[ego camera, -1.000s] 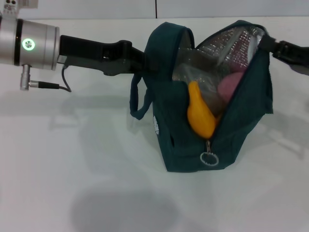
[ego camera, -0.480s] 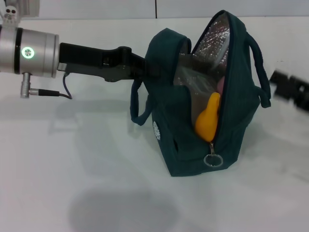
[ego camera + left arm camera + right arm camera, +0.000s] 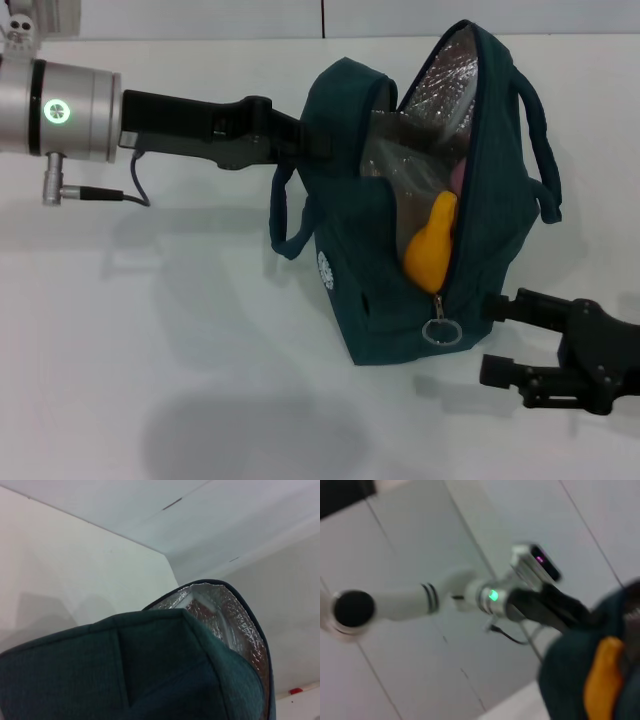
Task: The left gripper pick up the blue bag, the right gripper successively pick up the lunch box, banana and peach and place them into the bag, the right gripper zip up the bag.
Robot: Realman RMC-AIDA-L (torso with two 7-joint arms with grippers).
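Head view, my left gripper (image 3: 312, 140) reached level, clamped on the blue bag (image 3: 400, 270) rim, my right gripper (image 3: 492, 340) lay low beside its zipper pull (image 3: 437, 331), fingers parted, banana (image 3: 432, 245) inside.

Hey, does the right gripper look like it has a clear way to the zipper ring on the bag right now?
Probably yes. The right gripper sits low beside the blue bag, fingers apart, level with the zipper ring. Nothing lies between them; the ring hangs free outside the fabric, below the banana.
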